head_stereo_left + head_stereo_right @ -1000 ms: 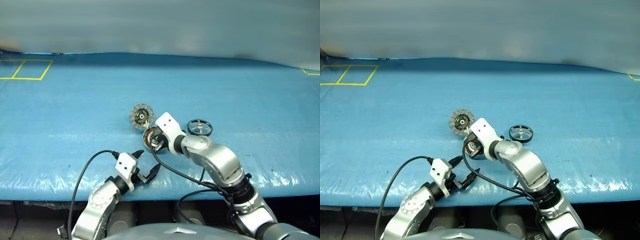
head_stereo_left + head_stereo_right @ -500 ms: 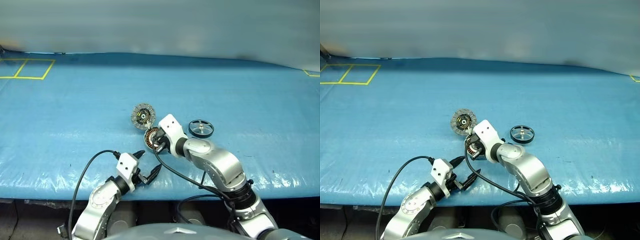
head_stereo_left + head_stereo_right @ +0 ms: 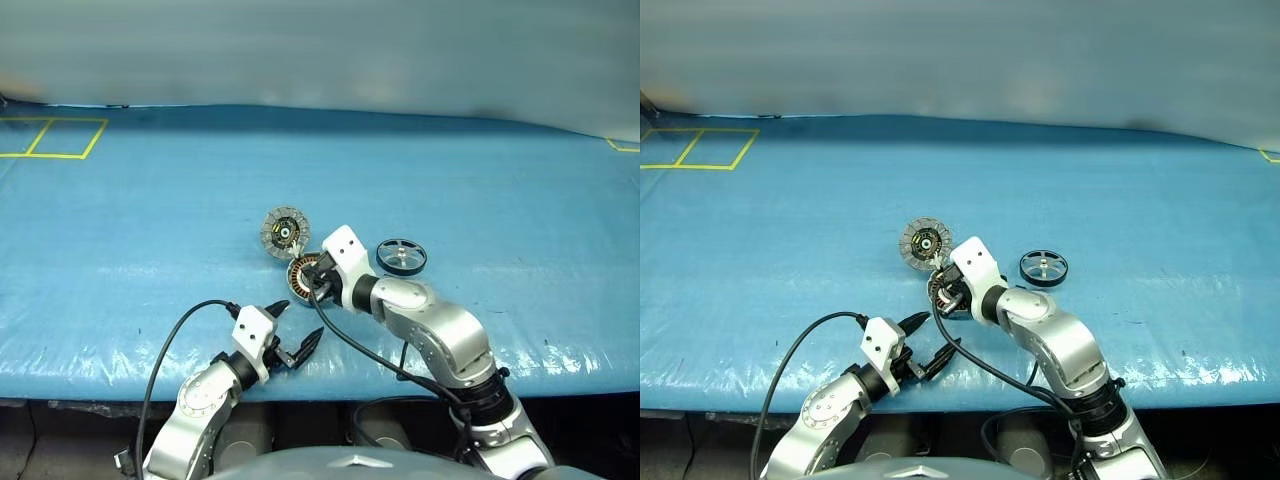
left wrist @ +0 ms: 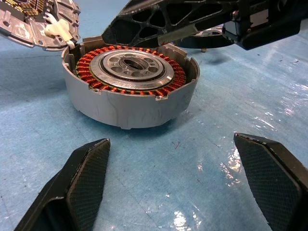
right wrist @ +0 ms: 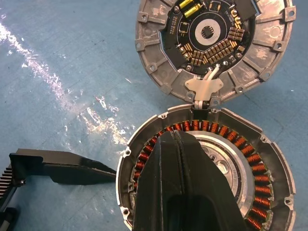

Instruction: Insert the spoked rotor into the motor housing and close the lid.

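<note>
1 motor housing (image 4: 130, 91) sits open on the blue table (image 3: 120, 230), its 1 lid (image 5: 214, 45) flipped back at the far edge; 1 spoked rotor (image 3: 401, 256) lies just to its right; the right tool (image 5: 180, 159), closed and empty, hangs over the windings; the left tool (image 3: 292, 335) stands spread wide nearby.

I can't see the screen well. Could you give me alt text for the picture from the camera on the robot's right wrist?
The right gripper, its two black fingers shut together, hangs over the open motor housing with its ring of copper windings. The lid lies flipped open beside it on the blue mat, showing its ribbed inner face. A finger of the left gripper pokes in nearby.
</note>
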You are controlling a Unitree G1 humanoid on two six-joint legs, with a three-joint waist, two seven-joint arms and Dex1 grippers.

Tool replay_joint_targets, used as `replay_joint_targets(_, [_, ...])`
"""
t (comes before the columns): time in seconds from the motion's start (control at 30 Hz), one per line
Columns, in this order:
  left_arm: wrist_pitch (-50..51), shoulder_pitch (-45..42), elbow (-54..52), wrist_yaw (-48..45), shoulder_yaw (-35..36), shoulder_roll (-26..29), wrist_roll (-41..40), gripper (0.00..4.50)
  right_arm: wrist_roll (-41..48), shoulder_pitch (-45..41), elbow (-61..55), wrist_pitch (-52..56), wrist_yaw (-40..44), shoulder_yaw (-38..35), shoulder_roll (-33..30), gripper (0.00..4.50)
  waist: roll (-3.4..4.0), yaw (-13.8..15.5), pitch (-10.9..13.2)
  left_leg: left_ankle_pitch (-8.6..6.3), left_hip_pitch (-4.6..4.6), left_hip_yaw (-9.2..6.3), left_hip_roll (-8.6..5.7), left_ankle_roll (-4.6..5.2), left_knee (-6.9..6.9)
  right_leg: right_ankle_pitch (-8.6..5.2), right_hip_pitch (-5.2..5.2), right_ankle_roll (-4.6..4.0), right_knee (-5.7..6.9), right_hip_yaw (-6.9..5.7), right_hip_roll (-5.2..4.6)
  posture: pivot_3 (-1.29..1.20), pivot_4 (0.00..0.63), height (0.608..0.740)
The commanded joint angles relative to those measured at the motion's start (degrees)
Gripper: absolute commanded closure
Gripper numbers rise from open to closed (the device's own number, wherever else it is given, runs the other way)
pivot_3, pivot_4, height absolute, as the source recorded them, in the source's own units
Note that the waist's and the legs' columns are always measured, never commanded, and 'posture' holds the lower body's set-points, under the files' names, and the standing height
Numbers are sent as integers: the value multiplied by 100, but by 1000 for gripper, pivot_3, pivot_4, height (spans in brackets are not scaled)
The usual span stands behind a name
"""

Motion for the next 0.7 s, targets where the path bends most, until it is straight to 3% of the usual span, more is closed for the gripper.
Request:
replay_joint_targets(0.03, [-89, 49, 31, -52, -20, 4, -23, 0, -126, 86, 178, -196, -91, -49, 6, 4474, 0, 3, 0, 0, 0, 0, 0, 0, 0, 0, 0, 0, 0, 0, 0, 0, 150, 740])
replay_joint_targets(0.3, [-105, 51, 32, -55, -20, 15, -25, 0, -116, 83, 226, -34, -137, -79, 81, 4474, 0, -4, -1, 0, 3, 0, 0, 0, 1, 0, 1, 0, 1, 1, 0, 0, 150, 740])
replay_joint_targets(0.7, [-70, 51, -13, -32, -41, -21, -37, 0, -308, 54, 295, 559, -190, 152, -314, 4474, -2, 49, -10, -1, 15, -8, -1, 1, 0, -1, 0, -2, -12, -8, -4, 0, 150, 740])
